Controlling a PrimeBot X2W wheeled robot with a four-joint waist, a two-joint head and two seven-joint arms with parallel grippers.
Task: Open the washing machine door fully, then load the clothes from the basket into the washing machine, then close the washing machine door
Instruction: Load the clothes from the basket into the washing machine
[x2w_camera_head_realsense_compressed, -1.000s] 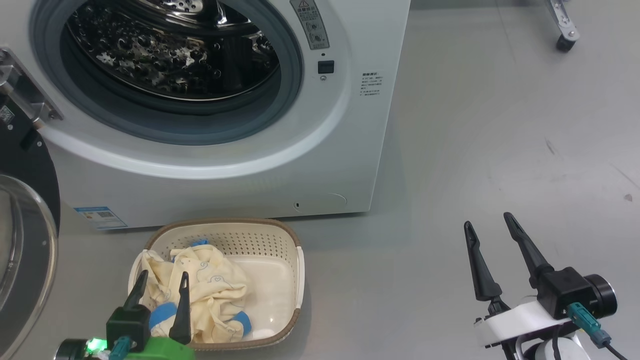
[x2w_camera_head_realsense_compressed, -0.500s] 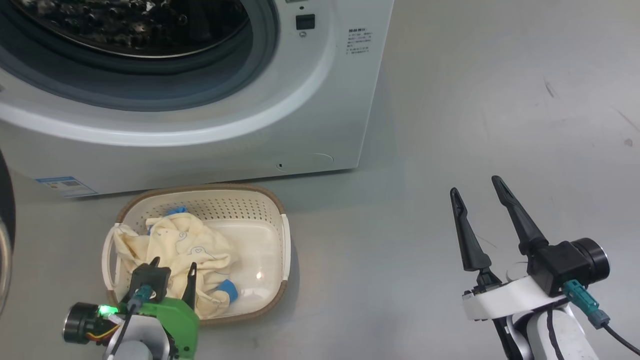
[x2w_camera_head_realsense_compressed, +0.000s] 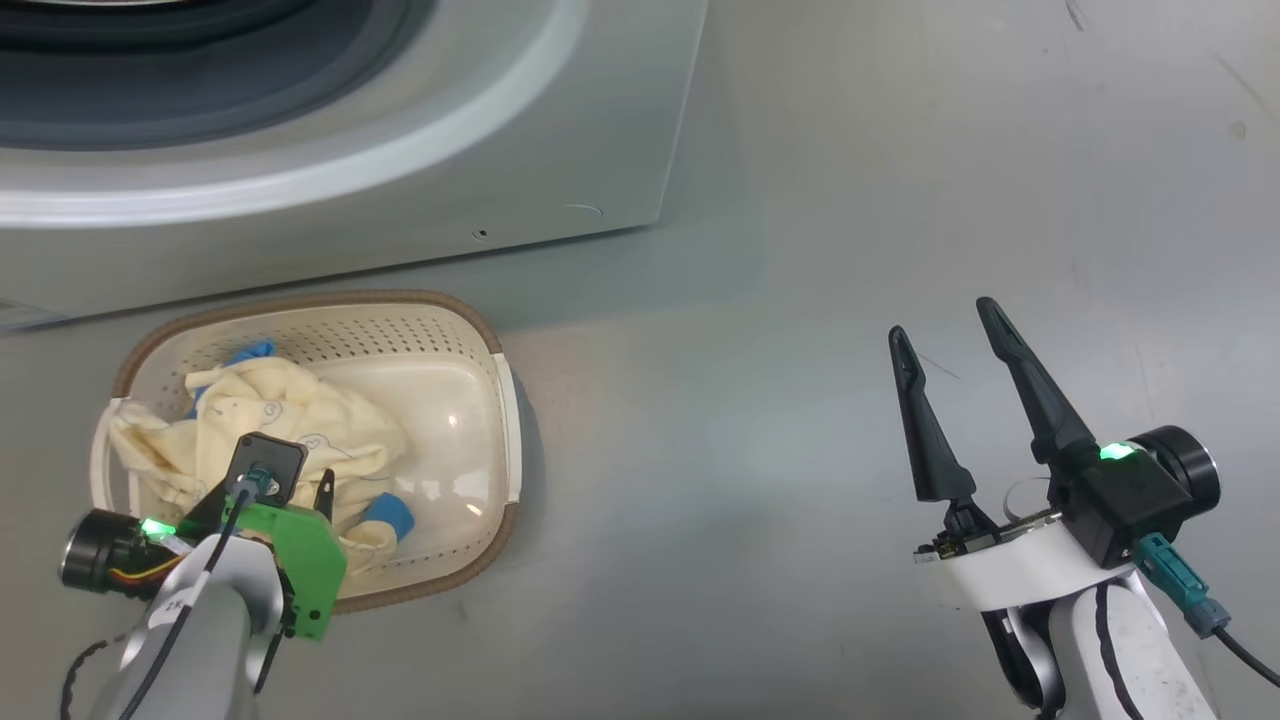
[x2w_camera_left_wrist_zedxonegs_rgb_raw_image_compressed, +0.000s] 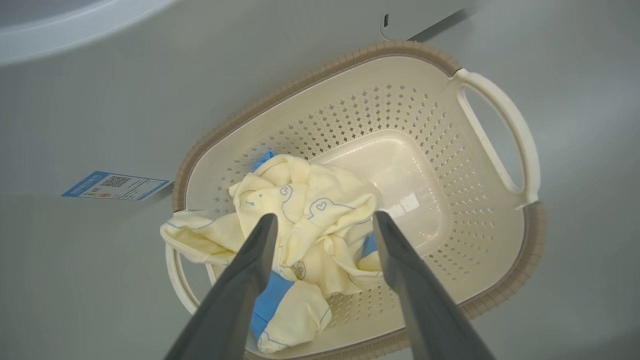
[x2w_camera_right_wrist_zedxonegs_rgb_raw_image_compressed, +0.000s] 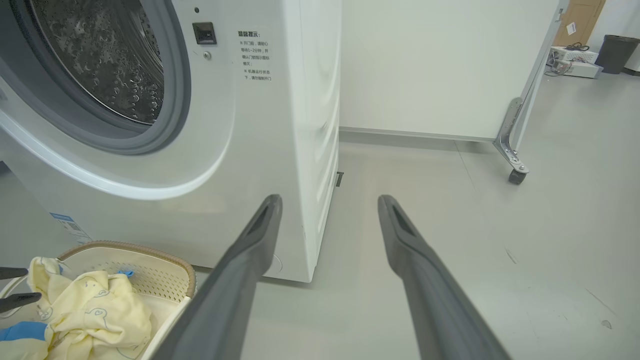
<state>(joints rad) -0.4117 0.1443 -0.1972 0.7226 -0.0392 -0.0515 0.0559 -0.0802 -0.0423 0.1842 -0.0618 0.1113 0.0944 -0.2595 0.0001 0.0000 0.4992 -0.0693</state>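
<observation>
Left gripper (x2w_camera_left_wrist_zedxonegs_rgb_raw_image_compressed: 325, 216) released, hovering over clothes (x2w_camera_left_wrist_zedxonegs_rgb_raw_image_compressed: 280, 185) in basket (x2w_camera_left_wrist_zedxonegs_rgb_raw_image_compressed: 450, 150); right gripper (x2w_camera_head_realsense_compressed: 941, 320) released too, empty, above floor (x2w_camera_head_realsense_compressed: 750, 420).

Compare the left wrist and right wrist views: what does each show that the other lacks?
Left wrist: the basket from above with its bare bottom, open left gripper over the clothes. Right wrist: the steel drum, a caster on a frame, open right gripper above floor. Both: basket, clothes, washing machine, its blue label.
</observation>
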